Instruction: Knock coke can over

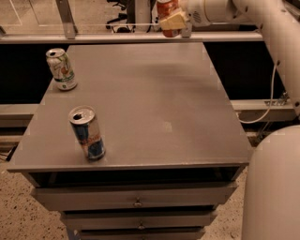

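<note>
Well, my pincer is up beyond the far edge of the table, near its far right corner, and it is closed around the coke can. One cream finger lies slantwise across the front of the can, so only a strip of red-orange shows above it and another below. The can's base looks to hang clear of the tabletop, in front of the grey rail that runs behind the table. The top of the can is cut off by the edge of the view, and I can read no lettering on the part that shows.

My white arm reaches in from beyond the table's right side, and my rounded body stands just off the table's near right corner.

On the table, a white can with green and orange print stands upright at the far left corner, its tab opening showing; its writing is too small to read. A slimmer blue-and-silver can with red marks stands near the front left edge, also opened at the top, and its label cannot be read either.

Under the tabletop sit grey drawers with small pulls.
</note>
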Controlling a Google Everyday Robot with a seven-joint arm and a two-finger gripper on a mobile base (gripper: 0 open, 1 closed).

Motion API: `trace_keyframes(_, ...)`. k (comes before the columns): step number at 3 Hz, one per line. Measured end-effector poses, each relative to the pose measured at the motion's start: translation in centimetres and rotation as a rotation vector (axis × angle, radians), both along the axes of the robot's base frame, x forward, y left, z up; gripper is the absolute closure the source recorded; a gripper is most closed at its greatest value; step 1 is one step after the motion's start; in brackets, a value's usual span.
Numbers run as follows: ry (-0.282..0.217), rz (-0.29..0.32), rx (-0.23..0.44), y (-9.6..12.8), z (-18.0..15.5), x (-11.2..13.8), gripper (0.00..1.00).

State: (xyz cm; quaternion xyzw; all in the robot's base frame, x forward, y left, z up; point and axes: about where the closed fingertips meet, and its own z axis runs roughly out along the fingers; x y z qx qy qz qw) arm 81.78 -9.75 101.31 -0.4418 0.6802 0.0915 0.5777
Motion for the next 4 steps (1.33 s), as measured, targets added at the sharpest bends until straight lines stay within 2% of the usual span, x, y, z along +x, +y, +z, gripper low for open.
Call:
trace_keyframes(1,0.032,0.046,-0.244,-1.0,-0.6,-1.9,1.00)
trace_keyframes(2,0.123,0.120,-0.530,-1.6,-3.4,-4.7,1.00)
trace_keyframes(3,0.235,0.210,-0.749,-2.2,-6.6,-7.5,1.00)
trace_keyframes(4,0.347,0.397,-0.926,-1.1,-10.2,-10.9,1.00)
